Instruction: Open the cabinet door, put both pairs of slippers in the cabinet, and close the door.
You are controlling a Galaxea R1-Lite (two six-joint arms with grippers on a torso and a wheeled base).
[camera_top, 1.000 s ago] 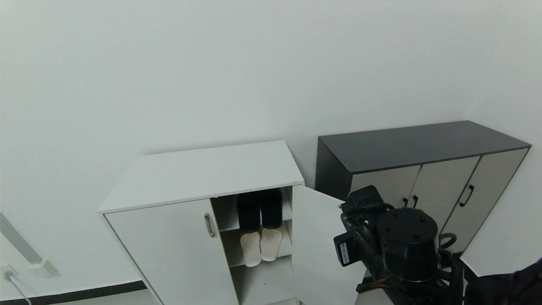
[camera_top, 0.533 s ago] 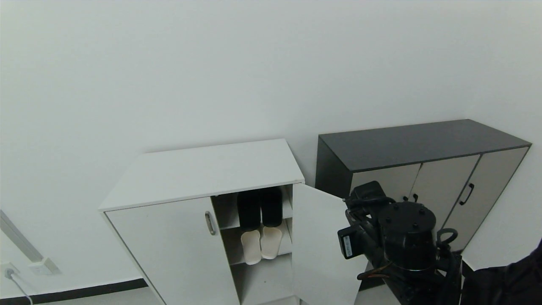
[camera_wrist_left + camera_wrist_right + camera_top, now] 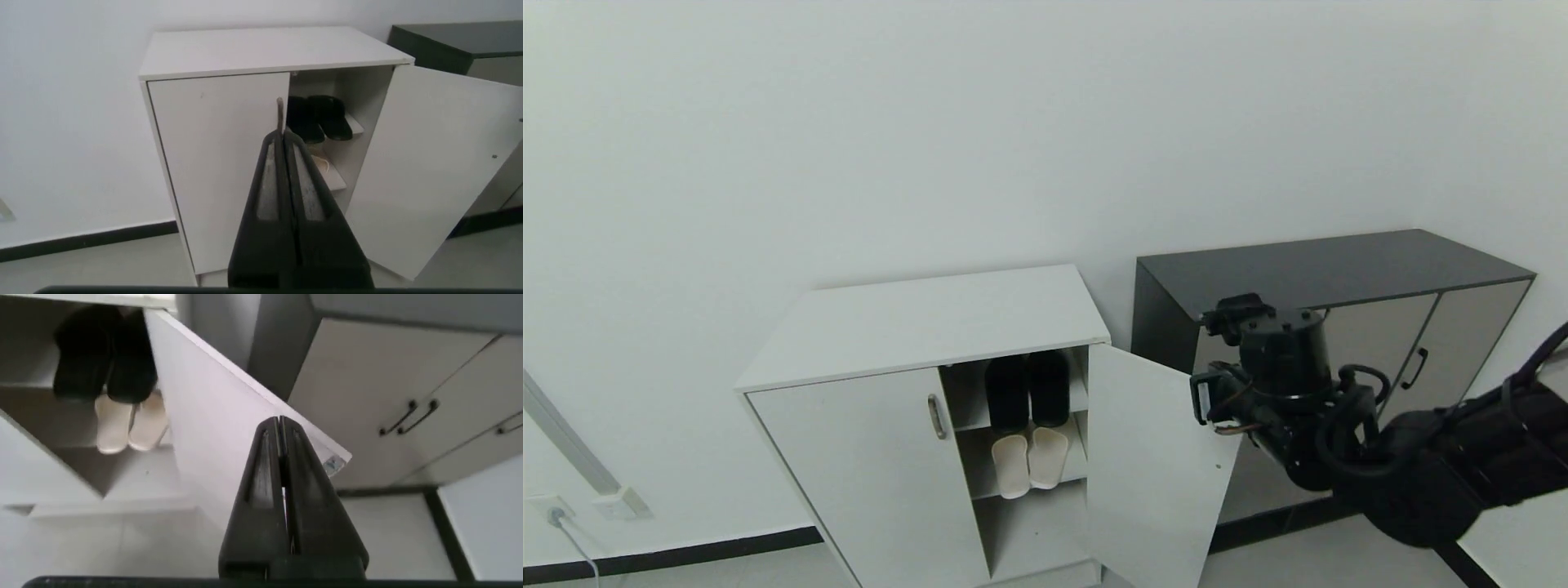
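White wall (image 3: 1013,122) behind | cabinet (image 3: 923,322) door (image 3: 1152,465) open | black slippers (image 3: 1029,390) on top shelf, white slippers (image 3: 1029,461) just below | left gripper (image 3: 284,139) fingers together | right gripper (image 3: 279,423) fingers together, near door

Both end effectors (image 3: 283,139) (image 3: 280,425) closed, empty

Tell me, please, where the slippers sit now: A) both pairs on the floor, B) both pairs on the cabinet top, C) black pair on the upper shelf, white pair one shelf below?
C: past the open door, the black slippers lie on the upper shelf, the white slippers on the shelf beneath.
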